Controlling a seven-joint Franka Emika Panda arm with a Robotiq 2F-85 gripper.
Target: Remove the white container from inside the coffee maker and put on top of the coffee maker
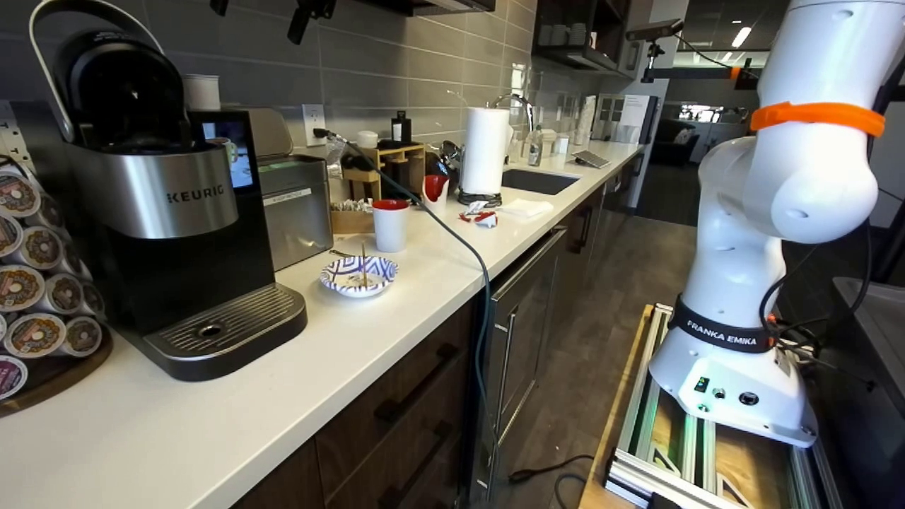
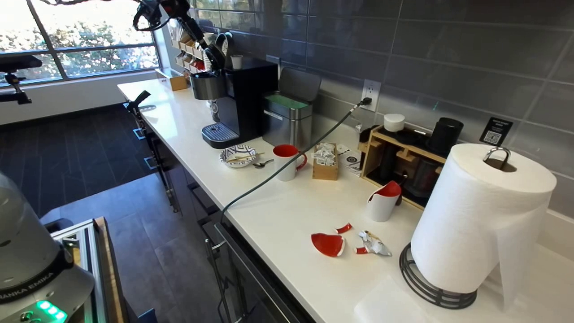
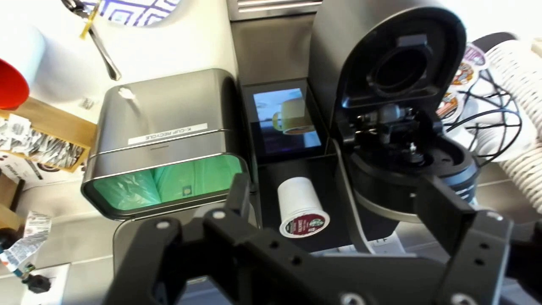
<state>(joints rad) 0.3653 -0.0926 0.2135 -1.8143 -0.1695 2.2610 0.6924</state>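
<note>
The white container (image 1: 203, 92) is a small white pod cup. It stands on the flat top of the coffee maker (image 1: 162, 191) beside the raised domed head, and shows there in an exterior view (image 2: 236, 62). In the wrist view the container (image 3: 300, 199) has its dark red printed lid facing the camera. The coffee maker also shows in an exterior view (image 2: 249, 94) and in the wrist view (image 3: 279, 55); its head is open and its pod holder looks empty. My gripper (image 3: 341, 203) is open, fingers wide apart, above the coffee maker, with nothing between them. Its fingertips show at the top edge (image 1: 260, 14).
A steel recycling bin (image 2: 287, 119) with its lid up stands beside the coffee maker. A rack of coffee pods (image 1: 42, 283) is on the other side. A patterned dish (image 1: 359, 276), a mug (image 1: 391, 225) and a cable (image 1: 452, 237) lie along the counter. A paper-towel roll (image 2: 489, 215) stands farther along.
</note>
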